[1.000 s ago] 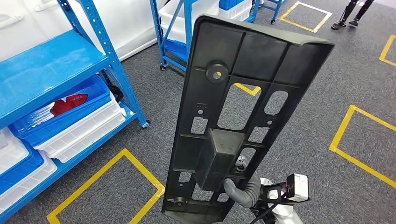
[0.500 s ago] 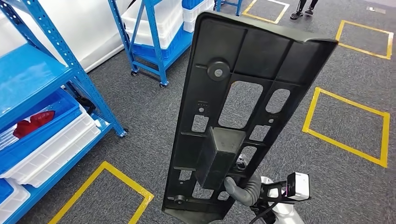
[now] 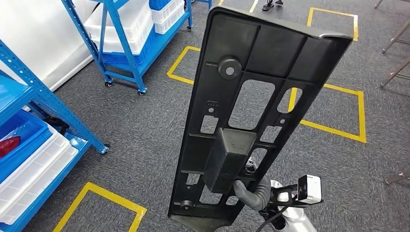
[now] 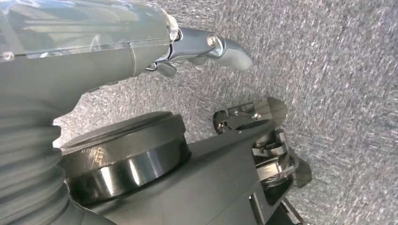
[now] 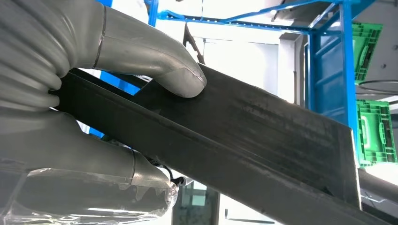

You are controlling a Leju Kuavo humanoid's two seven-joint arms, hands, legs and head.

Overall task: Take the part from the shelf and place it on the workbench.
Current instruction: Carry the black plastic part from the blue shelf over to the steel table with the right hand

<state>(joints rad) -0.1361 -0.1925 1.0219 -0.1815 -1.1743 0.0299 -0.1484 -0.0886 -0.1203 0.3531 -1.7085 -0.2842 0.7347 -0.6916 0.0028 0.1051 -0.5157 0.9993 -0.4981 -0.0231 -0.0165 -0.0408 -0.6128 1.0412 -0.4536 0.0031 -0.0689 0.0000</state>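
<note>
Right hand (image 3: 252, 191) grips the long black moulded plastic panel (image 3: 261, 92) near its lower end; you see the grey thumb hooked over the edge beside the raised rectangular block on the panel's ribbed back. In the right wrist view the thumb (image 5: 176, 75) presses on the panel's dark flat face (image 5: 263, 126), with the rest of the hand wrapped under its edge. You have the panel held nearly upright in front of the head camera, tilted a little to the right, well above the grey carpet floor (image 3: 145, 125); it touches nothing else.

Left hand (image 4: 206, 47) hangs over the carpet with nothing in it. One finger sticks out straight in the left wrist view, but you cannot tell from that angle whether the hand is spread or curled.

Blue steel shelf rack (image 3: 43, 104) with white plastic bins (image 3: 34, 174) sits at the left edge of the head view. A second blue rack on castors (image 3: 121, 43) stands further back. Yellow tape squares (image 3: 338, 92) mark the carpet. Feet of a person (image 3: 271, 5) show at the top edge.
</note>
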